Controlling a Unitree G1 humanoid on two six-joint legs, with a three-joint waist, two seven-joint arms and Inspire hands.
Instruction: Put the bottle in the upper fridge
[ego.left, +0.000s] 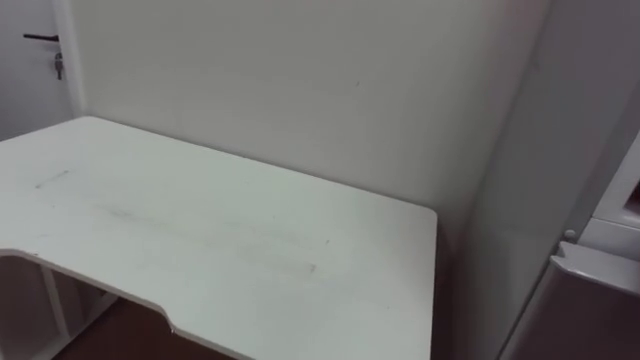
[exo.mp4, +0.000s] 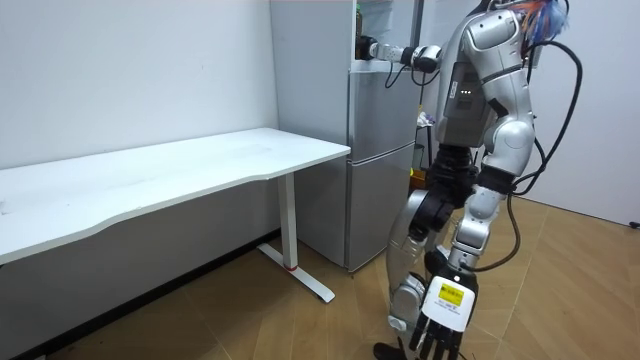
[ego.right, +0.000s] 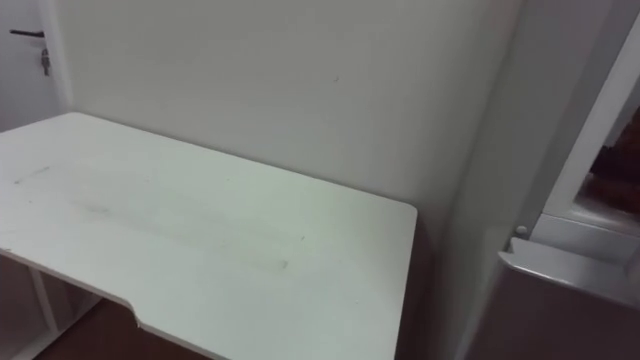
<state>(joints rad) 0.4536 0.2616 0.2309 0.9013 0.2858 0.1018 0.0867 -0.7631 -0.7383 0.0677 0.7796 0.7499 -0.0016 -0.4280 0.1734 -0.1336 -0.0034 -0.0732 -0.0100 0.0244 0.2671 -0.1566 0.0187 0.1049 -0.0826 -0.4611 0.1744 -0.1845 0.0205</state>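
Frankly, I cannot spot the bottle: my right hand (exo.mp4: 366, 47) is up at the upper fridge (exo.mp4: 382, 20) opening, its grip unreadable, while my left hand (exo.mp4: 438, 335) hangs slack and empty far below it.

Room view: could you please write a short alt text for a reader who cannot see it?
A humanoid robot stands before a grey fridge, its right hand raised to the upper compartment and its left hand hanging open near the wooden floor. A long white table stands along the wall at the room view's left.
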